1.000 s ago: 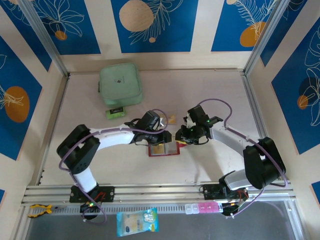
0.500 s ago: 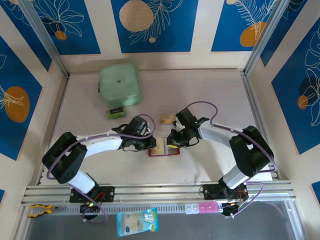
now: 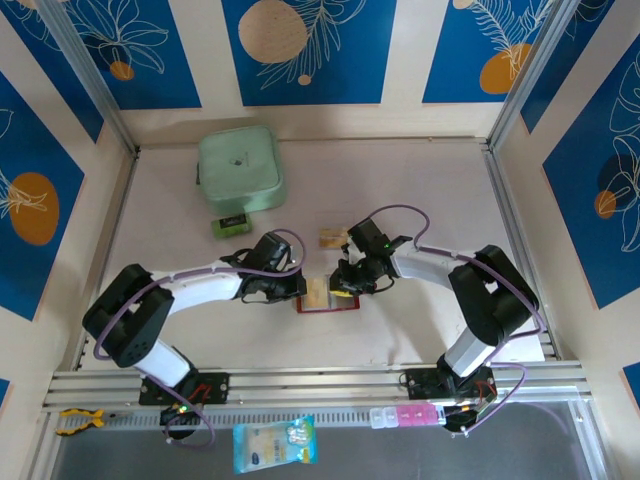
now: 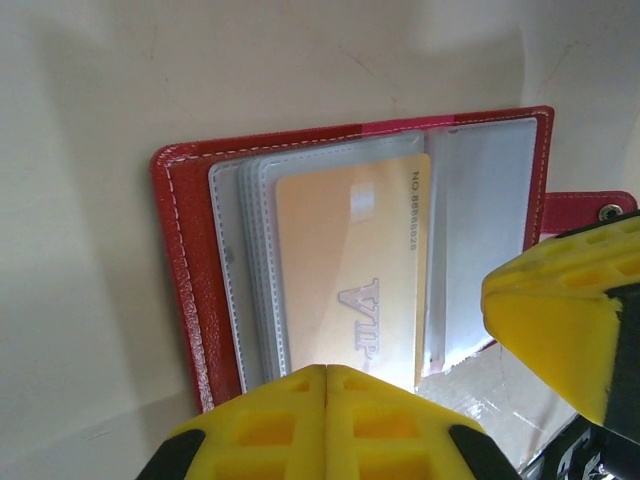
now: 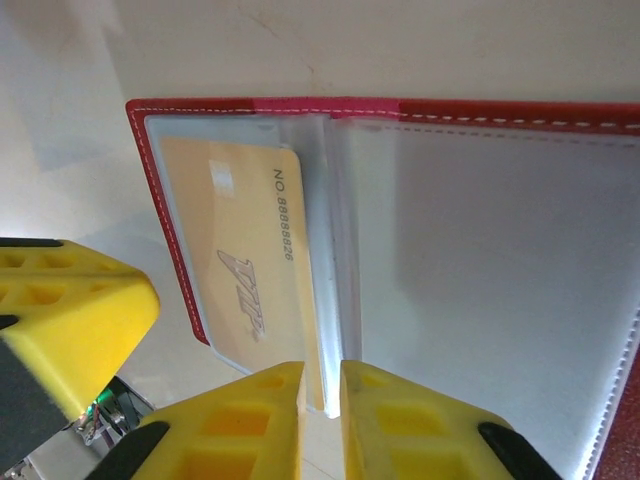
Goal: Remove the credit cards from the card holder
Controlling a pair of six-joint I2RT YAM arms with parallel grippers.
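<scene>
There, open red holder (image 4: pixel 186 262), gold card (image 4: pixel 350 285)

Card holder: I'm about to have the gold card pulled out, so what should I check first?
1. Card holder lying open, sleeves up: ok.
2. Gold card end sits in the holder's clear sleeve: ok.
3. Left gripper shut at the card's end: ok.
4. Card actually caught by it: cannot tell.
5. Right gripper slightly open at the holder's clear sleeve edge, it seems: ok.
6. Grippers apart from each other: ok.
</scene>
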